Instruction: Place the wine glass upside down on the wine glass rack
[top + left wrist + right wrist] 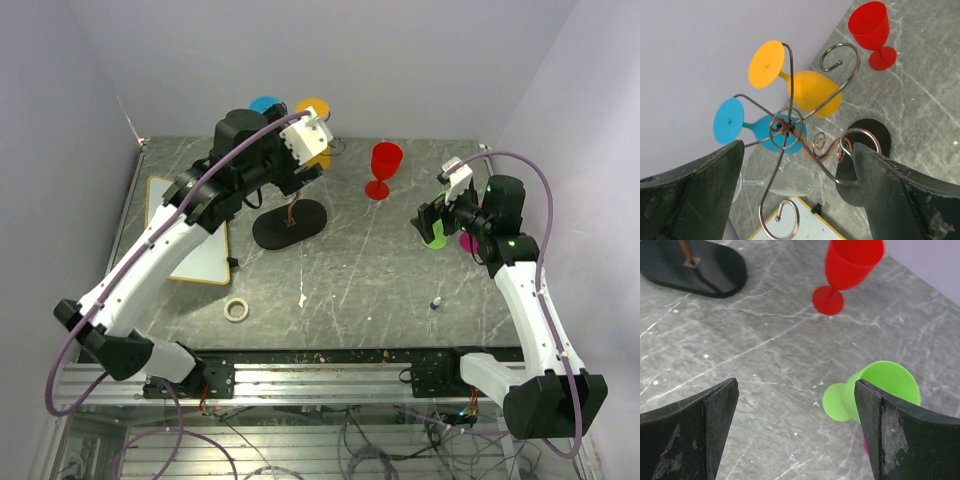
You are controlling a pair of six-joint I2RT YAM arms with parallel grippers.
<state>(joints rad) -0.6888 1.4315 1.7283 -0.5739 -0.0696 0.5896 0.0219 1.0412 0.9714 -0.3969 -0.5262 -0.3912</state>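
Top external: marbled table [380, 285], pale walls [420, 60]

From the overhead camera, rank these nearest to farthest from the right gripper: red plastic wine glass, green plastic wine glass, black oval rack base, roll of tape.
1. Green plastic wine glass, right beside the right gripper.
2. Red plastic wine glass, farther back and to the left.
3. Black oval rack base, mid-table, left of centre.
4. Roll of tape, near edge, far left.
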